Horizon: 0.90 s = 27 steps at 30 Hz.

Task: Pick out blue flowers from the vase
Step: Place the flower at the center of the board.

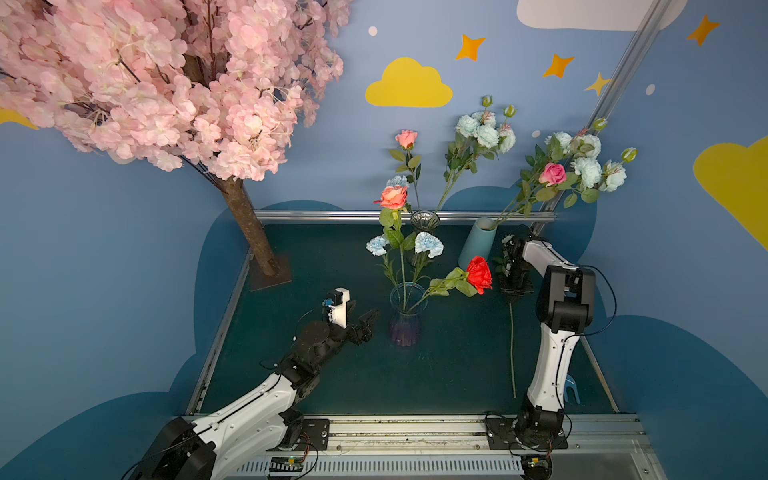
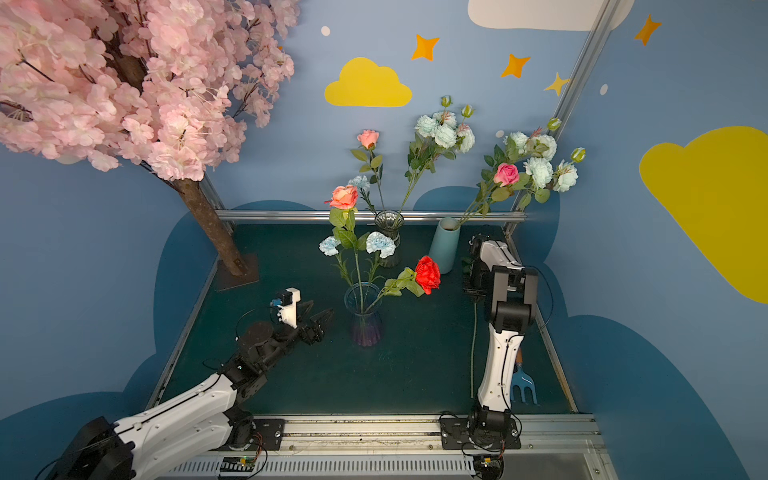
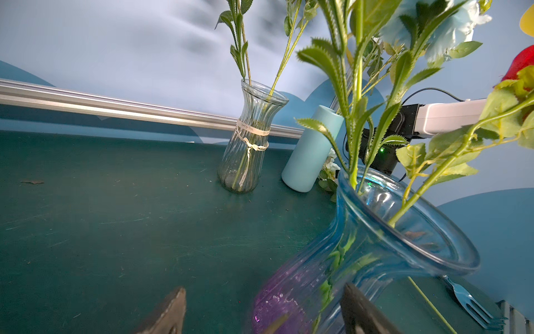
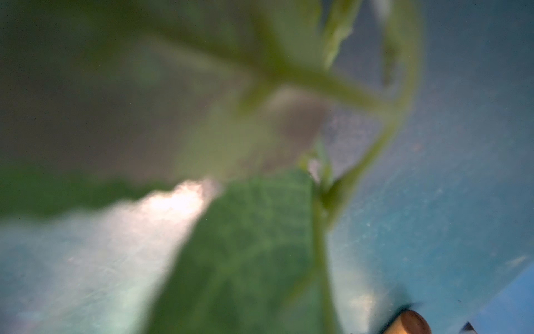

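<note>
**Robot arms at a glass vase of mixed flowers, two blue blooms left to pull**

Both top views: a blue-and-purple glass vase [image 1: 405, 318] stands mid-table. From it rise two blue flowers [image 1: 429, 244] on thin leafy stems, a tall coral rose [image 1: 392, 197] between them and a red rose [image 1: 478, 274] leaning away to the vase's far side from the left arm. The left gripper [image 1: 362, 316] sits just beside the vase, level with its neck, jaws spread wide and holding nothing. Well apart from the vase, past the red rose, the right gripper [image 1: 515, 289] points down at a long green stem [image 1: 512, 353] lying flat on the table. Its jaws look almost closed, and whether they pinch the stem cannot be told.

Left wrist view: the vase rim [image 3: 404, 254] fills the near frame, and the two open fingertips [image 3: 170, 312] straddle its body. Serrated-leaf stems of the blue flowers [image 3: 357, 115] leave the mouth close together.

Right wrist view: only blurred leaves and stem.

Judgement: the left jaws should probably rise above the rim, close on one blue stem alone, clear of the roses, then lift straight up so the vase stays put.
</note>
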{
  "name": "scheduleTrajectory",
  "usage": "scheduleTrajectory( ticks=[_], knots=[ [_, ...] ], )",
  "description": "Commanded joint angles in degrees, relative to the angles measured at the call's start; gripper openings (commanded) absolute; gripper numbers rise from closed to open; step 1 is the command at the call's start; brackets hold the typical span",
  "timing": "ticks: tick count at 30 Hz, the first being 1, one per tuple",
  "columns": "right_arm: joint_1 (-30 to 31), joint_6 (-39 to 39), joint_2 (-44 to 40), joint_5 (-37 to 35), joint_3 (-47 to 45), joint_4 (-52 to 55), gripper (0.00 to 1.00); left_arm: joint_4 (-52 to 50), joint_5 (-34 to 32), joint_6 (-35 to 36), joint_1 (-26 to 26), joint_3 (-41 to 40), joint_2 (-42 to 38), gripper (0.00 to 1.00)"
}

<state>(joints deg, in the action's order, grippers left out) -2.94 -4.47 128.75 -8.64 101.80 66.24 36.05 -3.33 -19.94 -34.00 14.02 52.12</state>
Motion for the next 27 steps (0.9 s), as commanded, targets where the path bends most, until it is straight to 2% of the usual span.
scheduleTrajectory(
  ticks=[1,4,7,11,15,20,22,25,27],
  knots=[
    [0.17,0.17,0.16,-2.42,0.57,1.17,0.19,0.95,0.52,-0.38,0.34,0.59,0.09,0.84],
    [0.08,-0.51,-0.88,-1.31,-0.21,0.88,0.33,1.02,0.5,-0.41,0.34,0.52,0.0,0.84],
    [0.1,-1.34,-4.49,0.39,-3.66,-1.43,0.42,1.04,0.52,-0.44,0.38,0.48,-0.09,0.84],
    [0.08,-2.83,-14.05,1.82,-12.12,-7.25,0.48,1.09,0.61,-0.43,0.42,0.47,0.03,0.84],
    [0.62,-4.37,-29.13,4.79,-24.48,-16.14,0.48,0.97,0.49,-0.47,0.42,0.57,0.18,0.84],
    [5.23,-4.79,-51.78,11.79,-45.08,-34.61,0.49,0.77,0.18,-0.58,0.45,0.81,0.52,0.83],
    [7.06,-6.66,-60.04,15.88,-54.98,-45.64,0.49,0.53,0.09,-0.56,0.58,1.01,0.66,0.83],
    [9.34,-10.89,-68.49,19.88,-71.95,-70.63,0.49,-0.03,0.26,-0.37,0.49,1.08,-0.13,0.83],
    [9.96,-12.61,-71.38,22.98,-75.74,-76.82,0.49,-0.9,0.95,0.34,0.43,1.16,-1.49,0.83]
  ],
)
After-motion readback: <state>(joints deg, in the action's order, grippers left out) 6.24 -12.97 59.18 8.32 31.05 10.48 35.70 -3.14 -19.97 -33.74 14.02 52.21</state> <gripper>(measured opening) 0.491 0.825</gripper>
